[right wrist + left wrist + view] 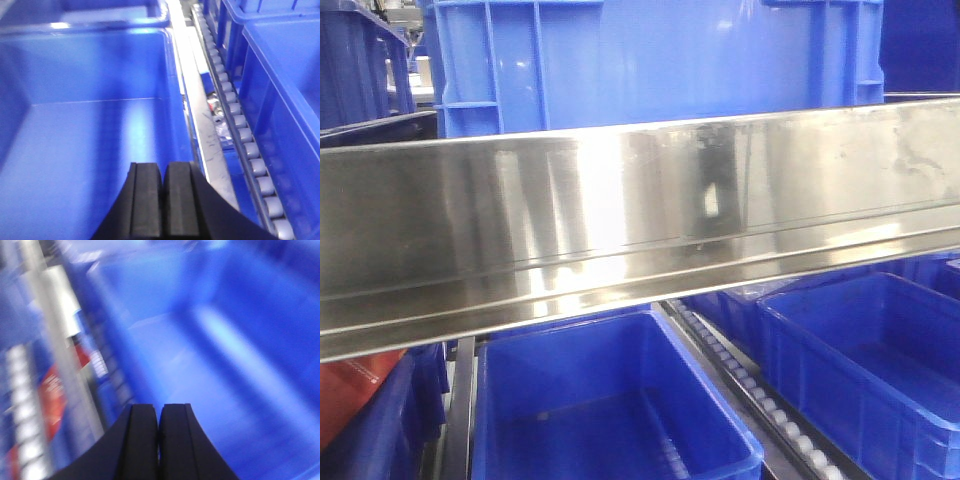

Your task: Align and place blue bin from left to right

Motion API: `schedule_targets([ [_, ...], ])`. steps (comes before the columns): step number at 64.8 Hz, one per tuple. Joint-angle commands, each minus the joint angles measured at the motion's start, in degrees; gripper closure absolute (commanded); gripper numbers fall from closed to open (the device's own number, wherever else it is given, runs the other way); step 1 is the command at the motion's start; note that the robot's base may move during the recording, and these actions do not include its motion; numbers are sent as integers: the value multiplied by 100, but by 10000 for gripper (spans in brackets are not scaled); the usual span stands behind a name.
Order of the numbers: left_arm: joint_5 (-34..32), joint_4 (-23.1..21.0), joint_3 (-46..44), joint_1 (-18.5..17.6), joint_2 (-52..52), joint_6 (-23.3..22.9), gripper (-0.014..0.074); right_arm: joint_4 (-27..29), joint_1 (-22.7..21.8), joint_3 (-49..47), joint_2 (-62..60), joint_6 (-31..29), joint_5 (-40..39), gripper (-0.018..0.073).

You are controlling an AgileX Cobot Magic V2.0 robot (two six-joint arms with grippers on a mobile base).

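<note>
A large empty blue bin (610,400) stands on the lower level, under the steel beam. In the right wrist view my right gripper (163,166) is shut and empty, hovering over the open inside of a blue bin (90,125) near its right wall. The left wrist view is motion-blurred. There my left gripper (159,407) is shut with nothing held, above the inside of a blue bin (200,340). I cannot tell whether both wrist views show the same bin. Neither gripper shows in the front view.
A shiny steel beam (640,220) crosses the front view. Another blue crate (660,60) stands above it and one more (880,350) at the lower right. A roller track (240,125) runs between the lower crates. Something red (350,390) lies at the lower left.
</note>
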Motion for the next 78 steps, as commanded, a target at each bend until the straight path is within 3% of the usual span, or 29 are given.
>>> schedule_targets([
  [1,-596,65,693,-36,-450,12,603,-18,-12,310,-246,-121,-254,648],
  [12,-2067,9,2462,-36,-1587,-56,603,-18,-12,1571,-830,-243,-1109,648],
  [27,-3422,25,4187,-36,-3227,-56,603,-18,-12,3544,-2024,-397,-2495,648],
  [51,-3431,295,5368,-36,-5379,21,603,-18,-12,6303,-4524,-397,-3970,648],
  [78,-3227,264,6606,-36,-7468,21,603,-18,-12,8763,-7261,-397,-4380,648],
])
